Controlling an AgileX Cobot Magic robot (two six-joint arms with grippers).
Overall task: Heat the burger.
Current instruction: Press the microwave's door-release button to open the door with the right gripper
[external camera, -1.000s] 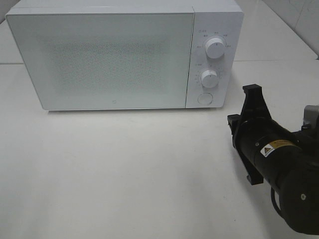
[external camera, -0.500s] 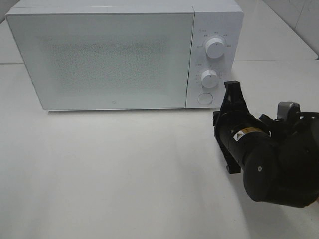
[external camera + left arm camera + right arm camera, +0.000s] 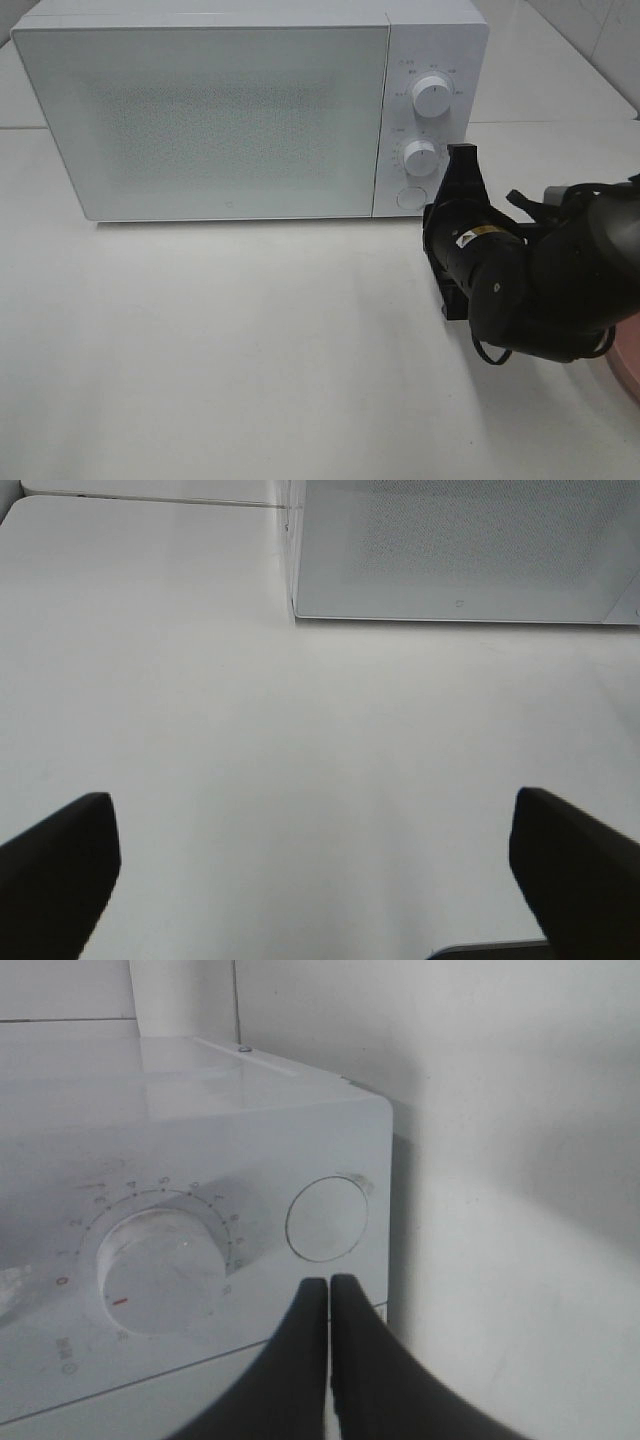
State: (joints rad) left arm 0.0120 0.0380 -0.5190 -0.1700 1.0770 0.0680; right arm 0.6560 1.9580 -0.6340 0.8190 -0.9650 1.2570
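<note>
The right gripper's fingers (image 3: 300,1360) are pressed together into a single point aimed at the round door button (image 3: 326,1218) of the white microwave (image 3: 230,110), just beside the lower dial (image 3: 160,1270). I cannot tell whether the tip touches the button. The microwave door is closed.

The left gripper's fingers (image 3: 60,865) are spread wide and empty above the bare worktop (image 3: 250,350), near the microwave's front.

The burger shows in no view. It may be behind the frosted door or out of frame near the pink plate (image 3: 630,375), of which only a sliver of rim shows at the high view's right edge.

By judgement, a burger is light, soft and stacked, so its layers slide and the bun dents. It is best held gently across the bun's sides, low down, or moved by its plate.
</note>
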